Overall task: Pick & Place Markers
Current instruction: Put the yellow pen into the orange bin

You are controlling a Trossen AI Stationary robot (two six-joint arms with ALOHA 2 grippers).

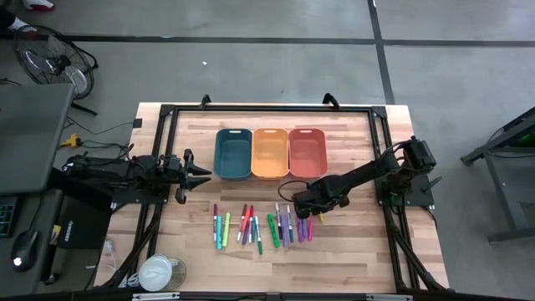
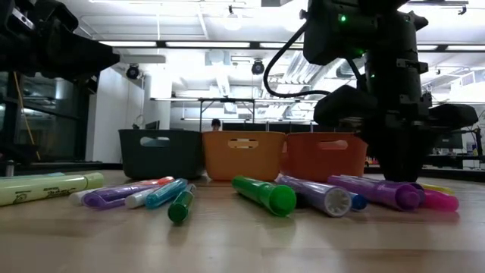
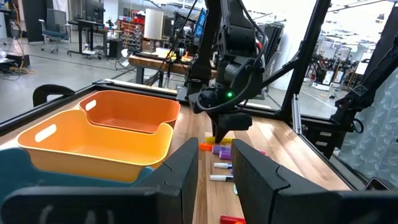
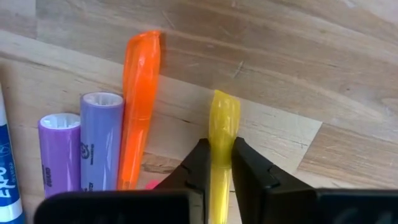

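So my right gripper (image 4: 216, 163) is down at the end of the marker row and clamped on a yellow marker (image 4: 222, 134), fingers pinching it from both sides. The marker is lying flat on the table (image 4: 261, 56), with an orange marker (image 4: 140, 106) just beside the gripper and two purple markers (image 4: 81, 146) past that.

My plan for doing this cleanly: lift straight up before swinging anywhere, since the orange one sits close enough to get dragged along. The grip looks centred across the barrel, so I'd guess it won't twist, but I'll go slow.

Left gripper (image 3: 214, 163) is parked off to the side, well away from the markers, fingers slightly apart with nothing in them.

Bins ahead of the gripper: teal bin (image 1: 233, 153), yellow-orange bin (image 1: 269, 153), orange bin (image 1: 307, 152). All three look empty from above.
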